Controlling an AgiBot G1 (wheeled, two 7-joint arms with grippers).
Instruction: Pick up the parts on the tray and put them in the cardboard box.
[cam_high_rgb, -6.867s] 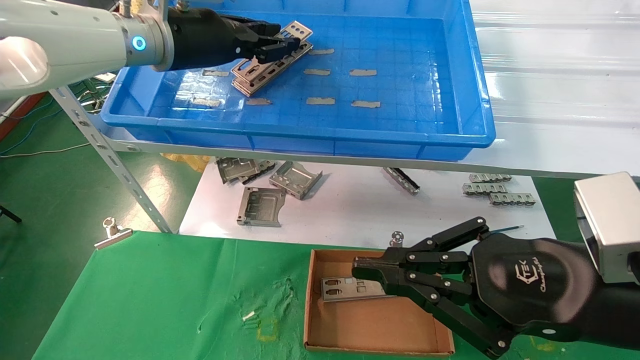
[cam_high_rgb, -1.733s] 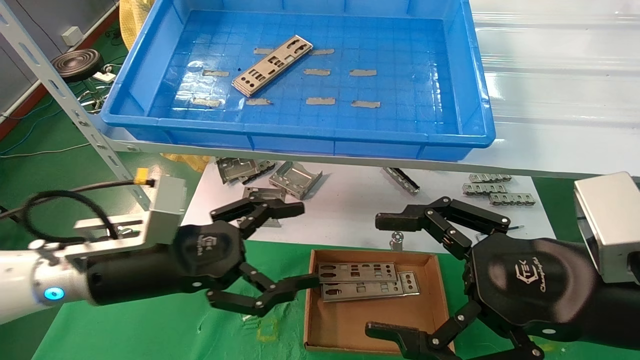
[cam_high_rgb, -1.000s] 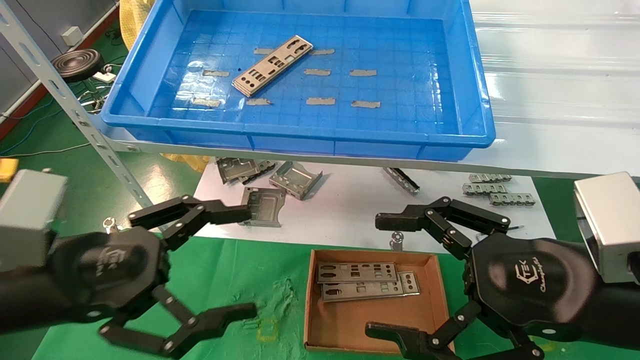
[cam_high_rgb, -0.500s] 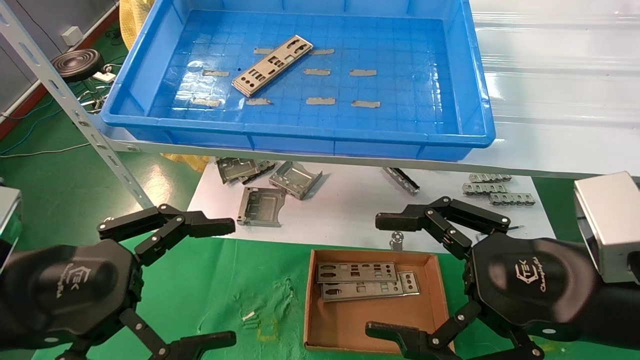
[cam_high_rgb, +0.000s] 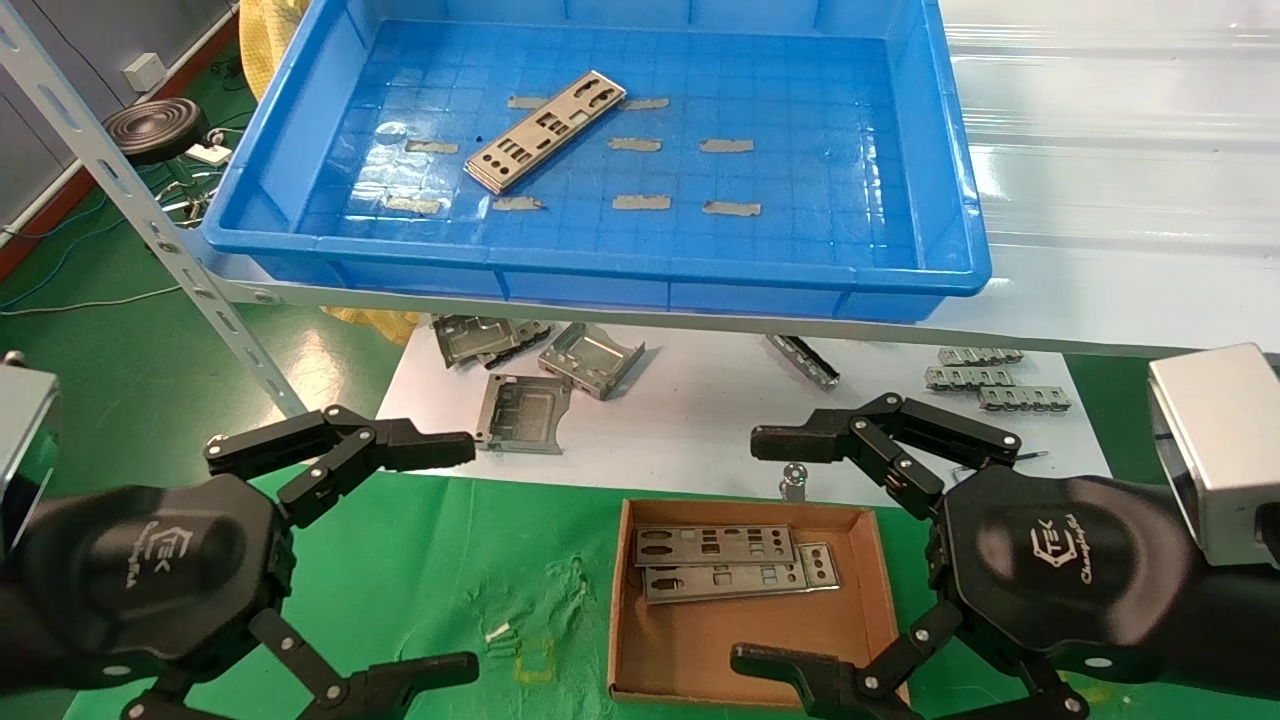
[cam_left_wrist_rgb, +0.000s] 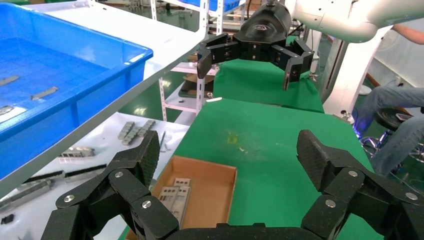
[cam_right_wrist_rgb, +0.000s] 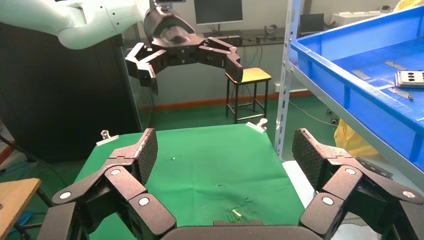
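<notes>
**Two plates boxed, a stack left on the tray**

Looking down from the head view, the left gripper (cam_high_rgb: 445, 560) hangs over the green cloth (cam_high_rgb: 430, 560) to the left of the cardboard box (cam_high_rgb: 880, 600), jaws spread wide and empty. The right gripper (cam_high_rgb: 770, 550) hovers at the box's right side, also wide apart, holding nothing. Two parts (cam_high_rgb: 730, 562) lie flat and overlapping in the far half of the box. A remaining stack of plates (cam_high_rgb: 545, 130) rests slantwise on the floor of the blue tray (cam_high_rgb: 600, 275), among grey tape strips (cam_high_rgb: 640, 202). Bent metal brackets (cam_high_rgb: 560, 365) sit on the white shelf below the tray.

In the left wrist view, the left gripper's fingers (cam_left_wrist_rgb: 142, 165) stand far apart, with the box (cam_left_wrist_rgb: 220, 187) and its plates (cam_left_wrist_rgb: 172, 197) beyond them; the right gripper (cam_left_wrist_rgb: 245, 62) shows farther off, open.

In the right wrist view, the right gripper's fingers (cam_right_wrist_rgb: 142, 157) are splayed over green cloth, the left gripper (cam_right_wrist_rgb: 192, 67) open opposite, and the tray's stack (cam_right_wrist_rgb: 411, 78) is partly visible.
</notes>
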